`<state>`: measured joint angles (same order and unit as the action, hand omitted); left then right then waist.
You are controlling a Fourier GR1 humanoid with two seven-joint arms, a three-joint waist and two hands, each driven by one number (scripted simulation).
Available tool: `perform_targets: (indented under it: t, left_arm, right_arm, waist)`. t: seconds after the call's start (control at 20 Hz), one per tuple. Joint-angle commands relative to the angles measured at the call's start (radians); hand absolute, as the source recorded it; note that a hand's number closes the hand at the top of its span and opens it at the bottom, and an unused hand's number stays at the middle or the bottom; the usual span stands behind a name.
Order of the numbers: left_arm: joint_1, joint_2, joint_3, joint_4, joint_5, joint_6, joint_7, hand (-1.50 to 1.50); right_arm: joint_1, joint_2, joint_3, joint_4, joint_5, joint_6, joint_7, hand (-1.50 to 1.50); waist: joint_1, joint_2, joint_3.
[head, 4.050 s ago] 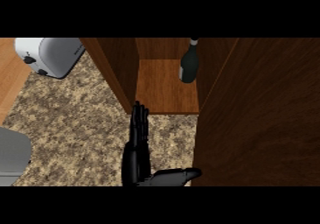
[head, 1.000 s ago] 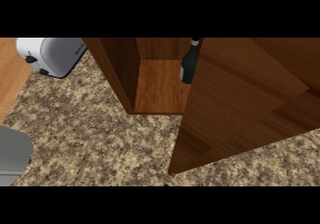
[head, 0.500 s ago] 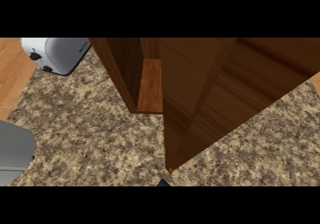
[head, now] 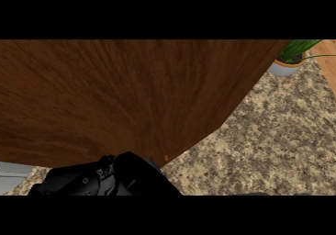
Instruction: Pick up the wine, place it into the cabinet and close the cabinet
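Cabinet door [head: 130, 96]: big dark brown wood panel, covering most of the view from the top edge down to the lower left, with one corner pointing down near the middle.
Wine: hidden, not to be seen anywhere; cannot tell its place.
Hand [head: 106, 180]: black, at the lower edge left of centre, just under the lower edge of the door and seeming to touch it; which hand, cannot tell; fingers not to be made out, so cannot tell if open or closed, or holding anything.
Counter [head: 279, 137]: speckled brown stone top, showing at the right and lower right.
Plant [head: 293, 54]: green leaves in a pale pot, top right corner, on the counter.
Grey object [head: 9, 176]: small light part at the lower left edge, under the door.
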<state>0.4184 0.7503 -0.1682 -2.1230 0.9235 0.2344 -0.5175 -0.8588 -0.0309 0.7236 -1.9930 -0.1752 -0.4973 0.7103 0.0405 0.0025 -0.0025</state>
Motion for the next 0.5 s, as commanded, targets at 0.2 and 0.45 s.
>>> perform_targets:
  t: [0.2,0.45]
  left_arm:
    - [0.01,-0.038,0.003,-0.002,-0.036,-0.005,0.006,-1.5]
    - [-0.058,-0.075,0.006,0.057,-0.044,-0.004,0.026,-1.5]
  right_arm:
    - [-0.3,0.03,-0.18,0.395,-0.067,0.074,-0.13,1.5]
    - [-0.363,0.031,-0.235,0.565,-0.018,0.108,-0.192,1.5]
  waist:
    - [-0.005,0.001,0.001]
    - [-0.024,0.0,0.002]
